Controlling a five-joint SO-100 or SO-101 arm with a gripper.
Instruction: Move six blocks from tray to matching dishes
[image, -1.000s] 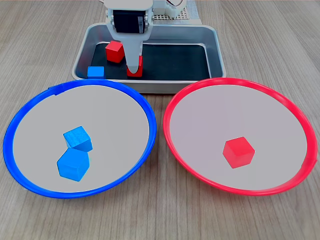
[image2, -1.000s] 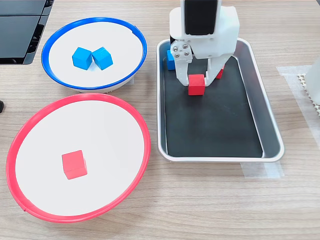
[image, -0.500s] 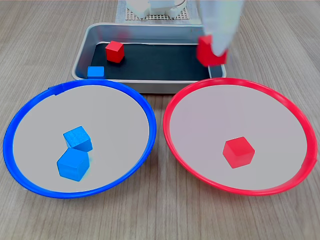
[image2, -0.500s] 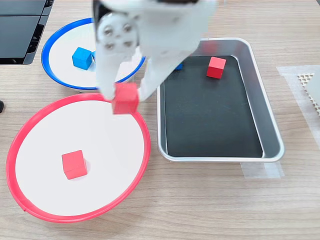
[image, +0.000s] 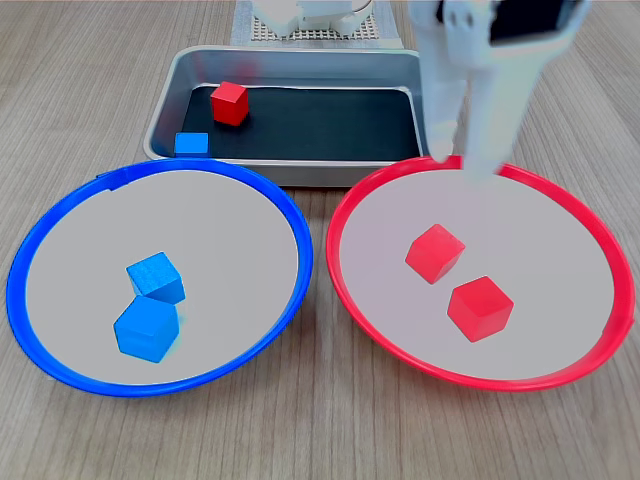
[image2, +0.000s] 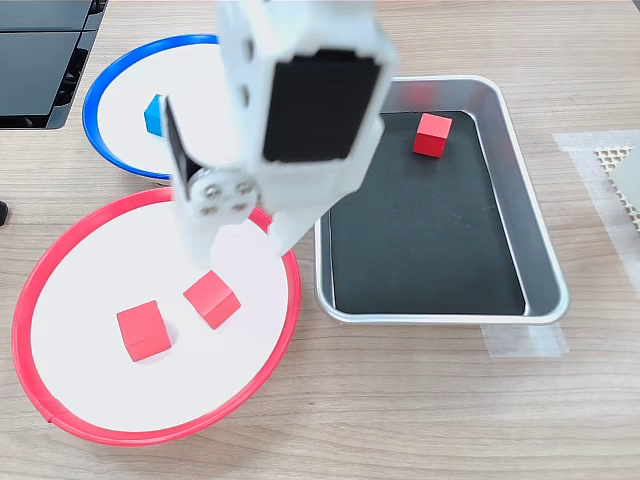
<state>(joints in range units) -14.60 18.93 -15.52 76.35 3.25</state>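
In the red-rimmed dish (image: 350, 270) we see two red blocks (image: 435, 252) (image: 480, 307) lying near each other; our gripper (image: 468, 160) hangs above the dish's far edge, spread wide and empty. One red block (image: 229, 102) and one blue block (image: 191, 143) sit in the tray (image: 300, 62).

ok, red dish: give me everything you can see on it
The red dish is a large round shallow plate with a bright red rim and a pale grey centre, likely plastic. It sits flat on the wooden table, just in front of the tray and beside the blue dish in the first exterior view. Two red blocks lie in it, close together. The open gripper hovers above its far edge.
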